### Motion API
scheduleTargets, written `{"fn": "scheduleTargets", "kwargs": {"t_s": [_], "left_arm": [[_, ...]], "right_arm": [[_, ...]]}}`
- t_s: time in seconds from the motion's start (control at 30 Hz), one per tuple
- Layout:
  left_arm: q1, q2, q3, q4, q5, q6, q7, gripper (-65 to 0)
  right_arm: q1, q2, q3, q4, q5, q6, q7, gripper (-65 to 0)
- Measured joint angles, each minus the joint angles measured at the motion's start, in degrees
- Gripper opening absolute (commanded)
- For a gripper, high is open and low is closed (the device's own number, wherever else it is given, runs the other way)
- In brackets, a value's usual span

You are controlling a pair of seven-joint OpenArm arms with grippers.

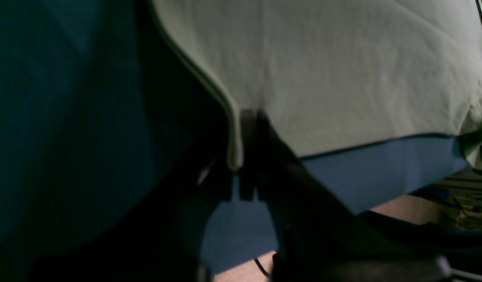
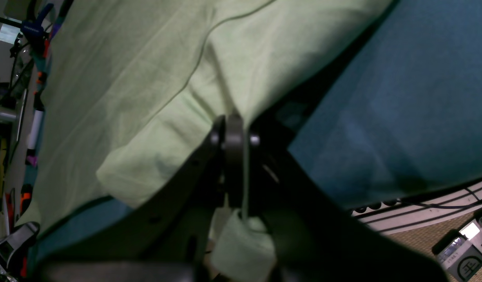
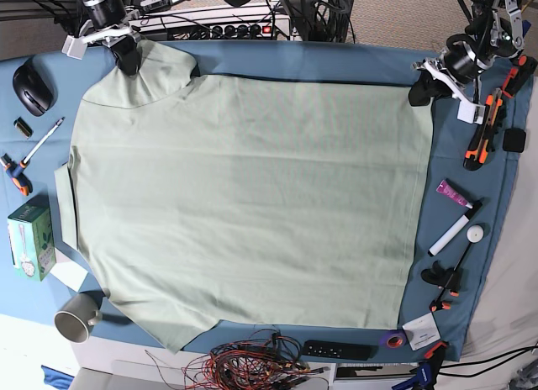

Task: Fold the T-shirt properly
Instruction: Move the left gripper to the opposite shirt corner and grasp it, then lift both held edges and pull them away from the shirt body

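The pale sage-green T-shirt (image 3: 244, 197) lies spread flat over the teal tablecloth (image 3: 336, 62). In the base view my left gripper (image 3: 420, 92) sits at the shirt's far right corner. Its wrist view shows the dark fingers of the left gripper (image 1: 247, 117) shut on the T-shirt (image 1: 343, 70), with the hem pinched and drooping between them. My right gripper (image 3: 128, 62) is at the shirt's far left corner. In its wrist view the right gripper (image 2: 234, 121) is shut on a fold of the T-shirt (image 2: 127, 78), and a bit of cloth hangs below the fingers.
Left of the shirt lie a black mouse (image 3: 32, 86), a pen (image 3: 42, 136), a green box (image 3: 29, 237) and a mug (image 3: 77, 318). On the right are an orange cutter (image 3: 483, 129), a pink tube (image 3: 450, 188) and a marker (image 3: 452, 230). Tangled wires (image 3: 252, 361) and a remote (image 3: 336, 350) line the front edge.
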Motion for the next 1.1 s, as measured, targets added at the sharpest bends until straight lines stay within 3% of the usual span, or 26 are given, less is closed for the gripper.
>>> {"fn": "scheduleTargets", "kwargs": {"t_s": [1.1], "left_arm": [[0.48,0.00,0.00,0.00,-0.02,-0.13,-0.20,-65.0]], "right_arm": [[0.00,0.00,-0.07,0.00,-0.17,-0.02,1.09,-65.0]]}}
